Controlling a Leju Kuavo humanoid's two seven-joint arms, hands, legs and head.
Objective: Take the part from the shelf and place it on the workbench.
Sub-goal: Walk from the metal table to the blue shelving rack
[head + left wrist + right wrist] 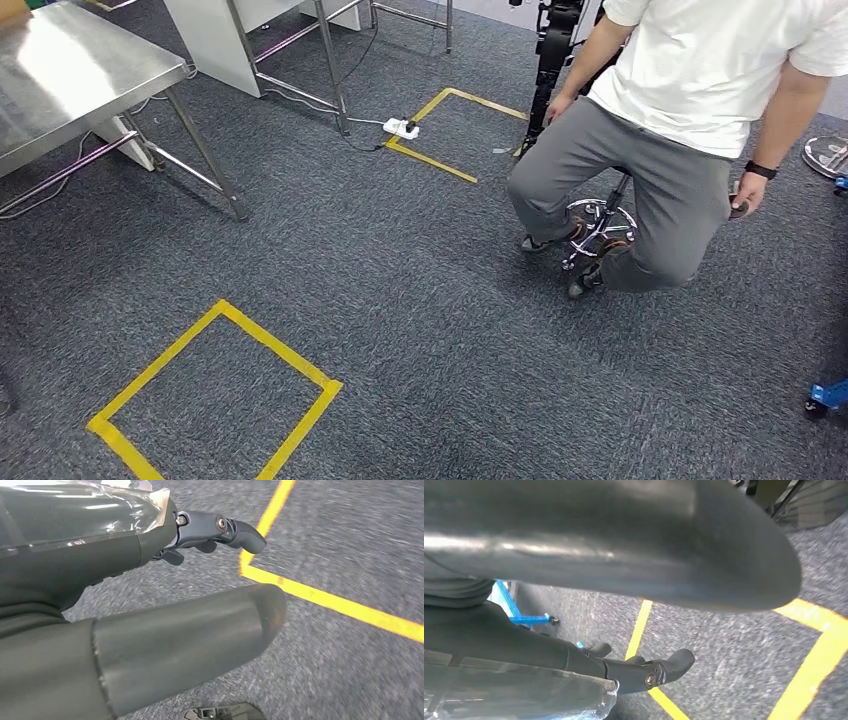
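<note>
My left hand [75, 570] hangs over grey carpet, its thick thumb [200, 640] and a dark finger [230, 530] apart with nothing between them. My right hand [524, 650] also hangs above the carpet. Its thumb [634, 545] and dark fingers [664, 667] are spread and hold nothing. Clear plastic film covers the back of each hand. A steel-topped table [70, 80] stands at the far left in the head view. Beyond it are white metal frames [300, 45] on thin legs.
A person [680, 110] in a white shirt and grey trousers sits on a wheeled stool [598, 225] at the right. Yellow tape squares [215, 395] [450, 130] mark the carpet. A white power strip [400, 127] lies by the far square. A blue wheeled foot [828, 395] shows at the right edge.
</note>
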